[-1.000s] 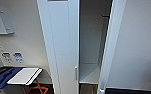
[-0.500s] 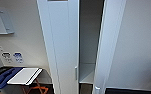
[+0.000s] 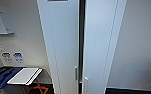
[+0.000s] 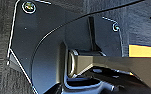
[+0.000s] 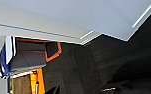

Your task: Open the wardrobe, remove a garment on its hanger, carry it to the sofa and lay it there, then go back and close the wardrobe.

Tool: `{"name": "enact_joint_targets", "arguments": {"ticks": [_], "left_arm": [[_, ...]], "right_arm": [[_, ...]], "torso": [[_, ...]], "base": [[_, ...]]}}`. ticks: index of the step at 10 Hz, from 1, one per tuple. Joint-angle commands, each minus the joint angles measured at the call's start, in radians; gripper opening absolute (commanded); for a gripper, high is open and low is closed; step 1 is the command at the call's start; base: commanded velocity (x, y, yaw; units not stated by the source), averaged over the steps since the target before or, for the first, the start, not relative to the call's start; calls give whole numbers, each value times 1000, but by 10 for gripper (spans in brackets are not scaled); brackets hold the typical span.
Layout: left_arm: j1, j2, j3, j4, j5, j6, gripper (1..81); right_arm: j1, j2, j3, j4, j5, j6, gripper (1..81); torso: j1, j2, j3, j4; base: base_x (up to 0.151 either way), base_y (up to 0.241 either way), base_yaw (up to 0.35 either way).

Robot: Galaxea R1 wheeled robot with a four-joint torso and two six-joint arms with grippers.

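The wardrobe (image 3: 63, 45) stands right in front of me in the head view, tall and white. Its two panelled doors are almost together, with a narrow dark slit (image 3: 81, 37) left between them. The left door's silver handle (image 3: 76, 73) and the right door's handle (image 3: 86, 83) sit low beside the slit. The right door (image 3: 101, 42) stands slightly forward of the left one. The doors hide the wardrobe's inside. In the right wrist view a white wardrobe panel (image 5: 78, 17) lies close above dark carpet (image 5: 91, 65).
Left of the wardrobe a small stand with an orange frame (image 3: 37, 88) carries a white board (image 3: 24, 75) and something blue (image 3: 3, 77). A wall holder (image 3: 1, 22) and sockets (image 3: 12, 57) are on the left wall. Bare grey wall (image 3: 138, 50) lies to the right.
The wardrobe's right door has swung in from wide open to nearly shut. The open interior seen before has narrowed to a dark slit.
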State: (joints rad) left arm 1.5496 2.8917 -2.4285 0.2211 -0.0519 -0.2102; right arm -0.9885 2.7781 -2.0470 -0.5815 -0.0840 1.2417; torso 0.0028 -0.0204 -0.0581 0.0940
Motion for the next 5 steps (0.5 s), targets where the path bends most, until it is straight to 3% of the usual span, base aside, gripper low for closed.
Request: {"name": "enact_joint_targets", "arguments": {"ticks": [1,5], "left_arm": [[-36,2,-21,1,27,2,811],[-45,64,-170,7,14,2,811]], "right_arm": [[-22,-24,-85,-215,-56,-2,811],[-302,8,-398,-499,10,-7,811]], "torso": [[0,0,0,0],[0,0,0,0]], "base": [[0,0,0],[0,0,0]]}}
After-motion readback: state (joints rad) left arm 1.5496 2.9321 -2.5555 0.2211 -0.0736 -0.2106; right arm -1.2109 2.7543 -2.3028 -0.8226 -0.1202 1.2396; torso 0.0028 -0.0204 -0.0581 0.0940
